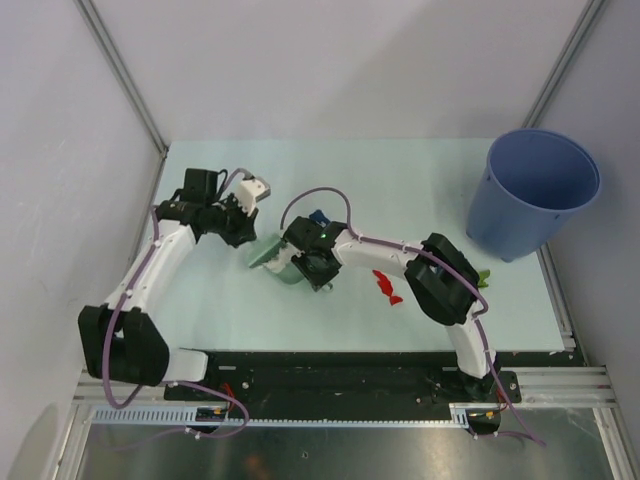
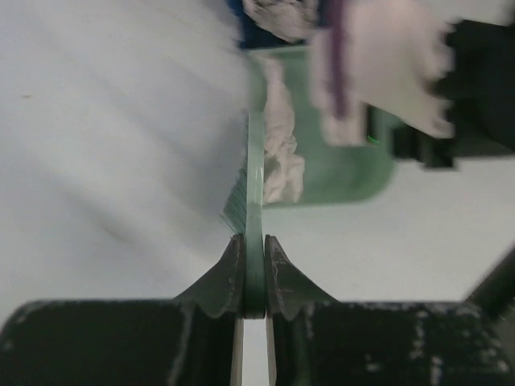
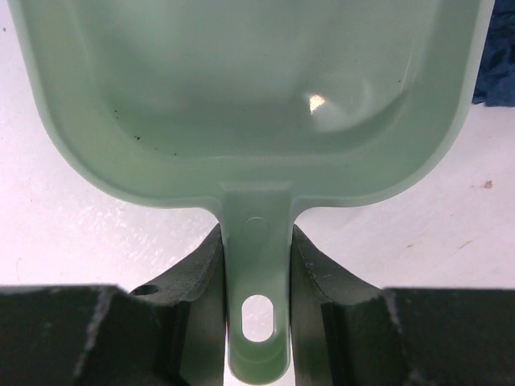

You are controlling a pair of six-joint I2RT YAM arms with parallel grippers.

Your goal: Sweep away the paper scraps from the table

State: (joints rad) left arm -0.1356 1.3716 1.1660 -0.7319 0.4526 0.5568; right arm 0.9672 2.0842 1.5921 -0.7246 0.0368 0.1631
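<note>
My left gripper (image 1: 250, 236) (image 2: 253, 238) is shut on the thin handle of the mint-green brush (image 1: 266, 252) (image 2: 255, 185), seen edge-on. My right gripper (image 1: 306, 262) (image 3: 257, 230) is shut on the handle of the mint-green dustpan (image 1: 288, 270) (image 3: 257, 96) (image 2: 338, 161). Brush and dustpan meet left of the middle of the table (image 1: 400, 170). A white paper scrap (image 2: 278, 149) lies against the brush at the dustpan. A dark blue scrap (image 1: 318, 217) (image 3: 497, 64) (image 2: 248, 34) sits just behind the pan. A red scrap (image 1: 387, 285) and a green scrap (image 1: 482, 275) lie further right.
A tall blue bucket (image 1: 540, 190) stands at the table's back right corner. A black-and-metal rail (image 1: 350, 385) runs along the near edge, where both arm bases are bolted. Grey walls close in on the left and back.
</note>
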